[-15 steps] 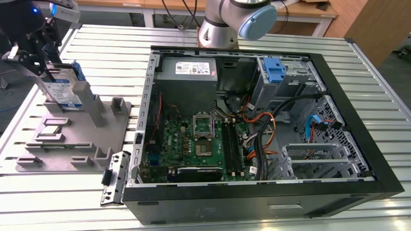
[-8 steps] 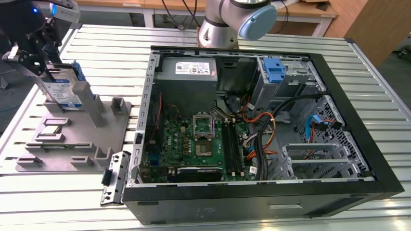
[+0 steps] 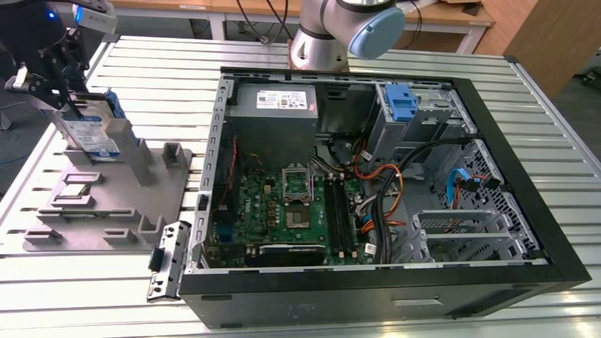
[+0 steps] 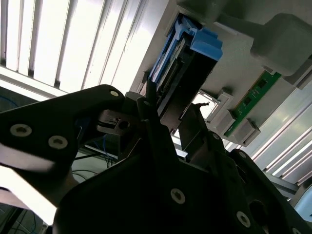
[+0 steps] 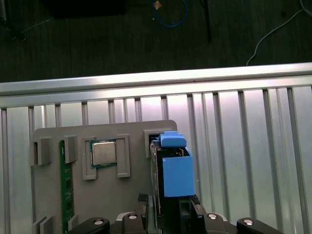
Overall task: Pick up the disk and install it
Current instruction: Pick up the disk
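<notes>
Near tabletop (image 3: 169,63) edge, exterior view's left | gripper (image 5: 168,204) straddles upright disk (image 5: 178,175), cannot tell if clamped | likely stiff, dense, shock-fragile; hold blue side rails (image 5: 173,139)

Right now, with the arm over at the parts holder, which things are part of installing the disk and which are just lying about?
Part of the job: the disk standing on edge in the grey holder; the gripper at it; the open computer case.
Just lying about: the processor chip and the memory stick in that holder.
</notes>
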Motion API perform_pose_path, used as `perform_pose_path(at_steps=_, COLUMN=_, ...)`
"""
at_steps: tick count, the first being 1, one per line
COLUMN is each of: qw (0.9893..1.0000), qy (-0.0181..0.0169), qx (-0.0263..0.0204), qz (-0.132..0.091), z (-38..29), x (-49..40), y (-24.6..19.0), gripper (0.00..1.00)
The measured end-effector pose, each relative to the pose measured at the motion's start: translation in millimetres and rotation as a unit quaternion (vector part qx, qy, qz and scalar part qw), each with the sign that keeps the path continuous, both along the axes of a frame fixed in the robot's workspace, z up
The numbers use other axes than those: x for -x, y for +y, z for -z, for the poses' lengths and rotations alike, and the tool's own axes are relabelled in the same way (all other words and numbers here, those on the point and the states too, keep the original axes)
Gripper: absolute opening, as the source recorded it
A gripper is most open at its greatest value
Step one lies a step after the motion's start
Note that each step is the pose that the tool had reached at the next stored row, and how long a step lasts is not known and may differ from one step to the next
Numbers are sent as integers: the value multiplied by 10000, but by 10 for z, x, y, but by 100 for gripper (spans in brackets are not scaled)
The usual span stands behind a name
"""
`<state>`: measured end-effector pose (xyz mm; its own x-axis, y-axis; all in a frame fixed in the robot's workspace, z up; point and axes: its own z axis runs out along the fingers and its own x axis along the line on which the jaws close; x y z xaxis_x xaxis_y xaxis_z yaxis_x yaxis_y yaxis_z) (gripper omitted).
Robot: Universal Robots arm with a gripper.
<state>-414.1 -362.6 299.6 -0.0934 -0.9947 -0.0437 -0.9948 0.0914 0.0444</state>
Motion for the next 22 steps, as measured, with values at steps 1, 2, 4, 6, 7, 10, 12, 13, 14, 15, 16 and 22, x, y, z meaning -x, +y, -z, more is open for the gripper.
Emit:
perform_pose_path(at_steps=1, qw=10000, qy=0, qx=0, qz=0, z=0, x=0, y=0, gripper=45)
perform_pose_path(at_steps=2, qw=10000, qy=0, qx=0, qz=0, z=0, x=0, y=0, gripper=45)
perform_pose_path(at_steps=4, qw=10000, qy=0, qx=0, qz=0, z=0, x=0, y=0, gripper=45)
perform_pose_path(at_steps=6, qw=10000, qy=-1, qx=0, qz=1, z=1, x=0, y=4, gripper=45)
perform_pose_path(at_steps=7, qw=10000, qy=0, qx=0, qz=1, z=0, x=0, y=8, gripper=45)
perform_pose_path(at_steps=10, qw=10000, qy=0, qx=0, qz=0, z=0, x=0, y=17, gripper=45)
perform_pose_path(at_steps=12, qw=10000, qy=0, qx=0, qz=0, z=0, x=0, y=17, gripper=45)
perform_pose_path(at_steps=13, qw=10000, qy=0, qx=0, qz=0, z=1, x=0, y=17, gripper=45)
perform_pose_path(at_steps=14, qw=10000, qy=0, qx=0, qz=0, z=0, x=-1, y=18, gripper=45)
perform_pose_path(at_steps=15, qw=10000, qy=0, qx=0, qz=0, z=0, x=-9, y=18, gripper=45)
perform_pose_path(at_steps=16, qw=10000, qy=0, qx=0, qz=0, z=0, x=-17, y=18, gripper=45)
perform_pose_path(at_steps=22, qw=10000, qy=0, qx=0, qz=-1, z=0, x=-40, y=18, gripper=45)
